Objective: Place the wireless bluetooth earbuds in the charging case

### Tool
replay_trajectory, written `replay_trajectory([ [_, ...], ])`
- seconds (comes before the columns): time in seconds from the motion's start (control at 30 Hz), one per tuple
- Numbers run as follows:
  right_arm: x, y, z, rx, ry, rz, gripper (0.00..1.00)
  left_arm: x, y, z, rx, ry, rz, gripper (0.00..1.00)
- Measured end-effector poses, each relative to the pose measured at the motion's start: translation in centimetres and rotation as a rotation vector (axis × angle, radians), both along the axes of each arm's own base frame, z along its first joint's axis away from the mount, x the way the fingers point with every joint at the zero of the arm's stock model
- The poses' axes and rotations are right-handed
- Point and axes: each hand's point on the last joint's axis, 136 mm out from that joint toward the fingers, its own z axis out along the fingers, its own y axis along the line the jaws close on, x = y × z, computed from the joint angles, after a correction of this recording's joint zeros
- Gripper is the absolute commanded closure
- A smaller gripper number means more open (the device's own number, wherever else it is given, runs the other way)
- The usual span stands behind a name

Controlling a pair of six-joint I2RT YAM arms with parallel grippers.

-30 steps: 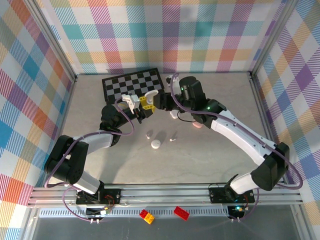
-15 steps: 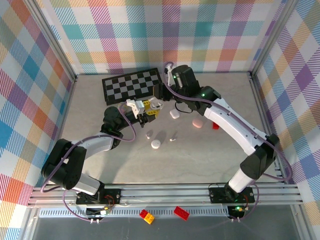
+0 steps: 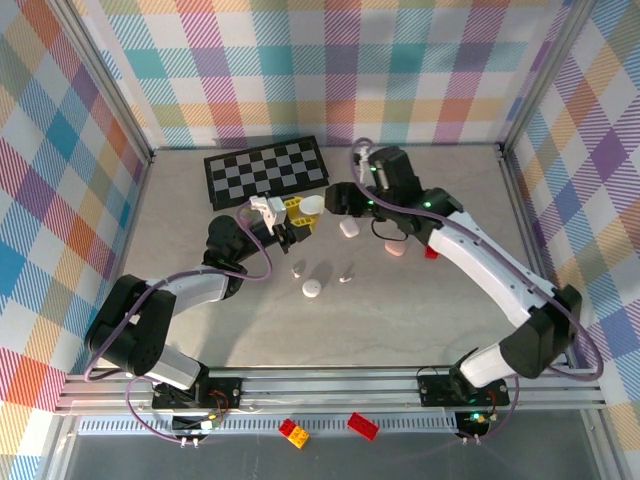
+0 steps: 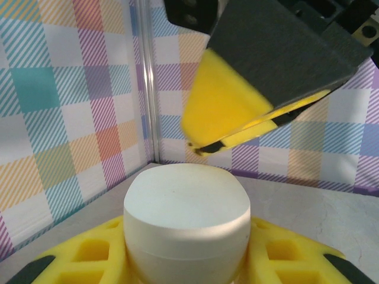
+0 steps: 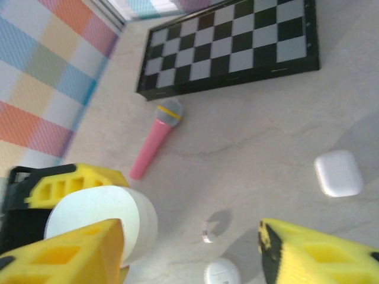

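- Currently two earbuds are lying loose on the table [image 3: 420, 320], in front of both grippers. The first earbud [image 3: 297, 268] is nearer the left arm and the second earbud [image 3: 347, 272] is nearer the right arm, well apart from each other.
- The second earbud is lying with its long axis running roughly from left to right, a little slanted. The first earbud is too small to tell its direction, and for both I cannot tell which end is the stem.
- A white round piece [image 3: 313, 289] is resting between them, slightly closer to the arm bases.
- The left gripper [image 3: 300, 212] is clamping the charging case [image 3: 312, 205], a thick white round one, above the table. Its yellow fingers are pressing on both sides of it.
- The right gripper [image 3: 335, 198] is hovering just beside this case, with its fingers spread wide and nothing between them.
- A chessboard [image 3: 265, 170] is lying behind the grippers. A white pebble case [image 3: 349, 227] and a pink case [image 3: 394, 248] are lying by the right arm.
- The right wrist view is adding a pink toy microphone [image 5: 155, 139] on the table near the chessboard. The left wrist view is giving the seam around the held case and one right finger hanging over it.
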Motion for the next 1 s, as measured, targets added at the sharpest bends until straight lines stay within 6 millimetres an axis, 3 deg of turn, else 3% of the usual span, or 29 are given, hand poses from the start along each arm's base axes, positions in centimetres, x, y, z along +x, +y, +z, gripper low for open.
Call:
replay_trajectory([
  [0.13, -0.7, -0.8, -0.3, 0.162, 0.082, 0.030, 0.30, -0.5, -0.5, 0.3, -0.011, -0.001, -0.018, 0.70],
  [0.33, -2.5, 1.8, -0.5, 0.367, 0.237, 0.170, 0.34, -1.6, -2.1, 0.8, -0.017, -0.018, -0.054, 0.70],
  [0.53, -3.2, 2.8, 0.4, 0.502, 0.318, 0.233, 0.60, -1.9, -3.1, 1.5, -0.016, -0.035, -0.064, 0.70],
  [0.77, -2.9, 2.0, 0.3, 0.597, 0.392, 0.229, 0.81, -1.6, -3.7, 1.2, 0.009, -0.032, -0.045, 0.68],
  [0.9, -2.5, 1.5, -0.5, 0.605, 0.404, 0.205, 0.83, -1.5, -4.1, 0.7, 0.028, -0.024, -0.044, 0.31],
  [1.0, -1.7, 0.2, -1.6, 0.592, 0.394, 0.130, 0.84, -1.7, -4.4, 0.4, 0.040, -0.018, -0.051, 0.10],
])
